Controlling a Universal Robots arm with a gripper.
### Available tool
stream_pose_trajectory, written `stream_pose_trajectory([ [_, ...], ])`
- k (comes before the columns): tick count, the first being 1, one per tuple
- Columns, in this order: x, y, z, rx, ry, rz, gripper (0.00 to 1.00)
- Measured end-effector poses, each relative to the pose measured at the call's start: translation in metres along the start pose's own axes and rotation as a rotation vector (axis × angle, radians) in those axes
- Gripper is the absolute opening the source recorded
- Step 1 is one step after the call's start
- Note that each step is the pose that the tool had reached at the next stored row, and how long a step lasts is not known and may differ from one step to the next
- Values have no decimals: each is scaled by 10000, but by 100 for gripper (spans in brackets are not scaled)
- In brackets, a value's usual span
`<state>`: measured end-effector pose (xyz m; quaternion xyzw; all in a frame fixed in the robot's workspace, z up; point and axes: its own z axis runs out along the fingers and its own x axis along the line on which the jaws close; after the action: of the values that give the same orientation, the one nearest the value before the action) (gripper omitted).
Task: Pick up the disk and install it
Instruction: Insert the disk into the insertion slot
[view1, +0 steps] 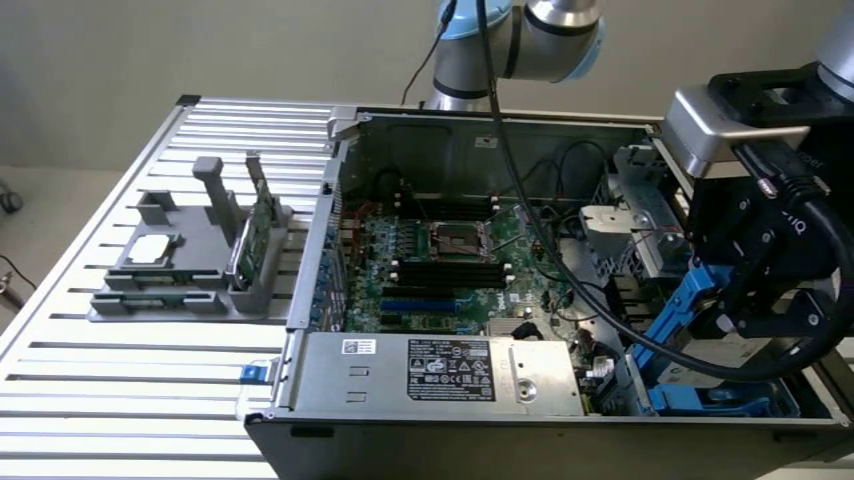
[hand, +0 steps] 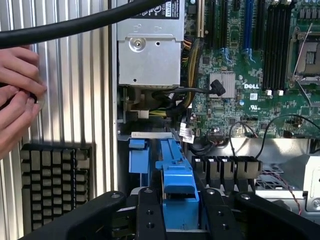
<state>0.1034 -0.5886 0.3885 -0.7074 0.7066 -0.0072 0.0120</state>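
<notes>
- The disk (view1: 683, 300), of which the blue plastic carrier frame and part of the silver-grey drive show, is pinched between the black jaws. In the wrist view its frame (hand: 176, 167) sits between the two inner fingers (hand: 150, 210), pressed on both sides.
- The arm holds it inside the open grey metal computer case (view1: 334, 190), at the corner on the exterior view's right, nearest that camera.
- The disk stands on edge and tilted. Its long axis slopes from the jaws down toward the blue drive-bay fittings (view1: 707, 400) on the case floor, so the bay lies just below and ahead of the disk's lower end.
- Seen from the wrist, the same axis runs straight away from the jaws toward the silver power supply box (hand: 150, 55), with the green motherboard off to one side.
- The drive's silver-grey face is partly in sight.
- A thick black cable (view1: 627, 335) and the jaws' body cross the disk's lower end in the exterior view, so I cannot tell whether it touches the bay or hangs just above it.
- A second blue piece (hand: 137, 155) sits just beside the frame; whether it belongs to the bay or to another carrier I cannot tell.
- A person's hand (hand: 17, 100) rests over the slatted aluminium bench (hand: 75, 100) near a black keyboard (hand: 55, 185), well apart from the disk.
</notes>
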Motion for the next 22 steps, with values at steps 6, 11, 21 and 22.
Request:
stream_pose_trajectory([
  [6,1,2,61,0,102,-11,33],
  [11,0,3,125,-1,213,-35,33],
  [21,-8,7,257,0,368,-76,33],
  [22,-9,7,268,0,381,-80,33],
])
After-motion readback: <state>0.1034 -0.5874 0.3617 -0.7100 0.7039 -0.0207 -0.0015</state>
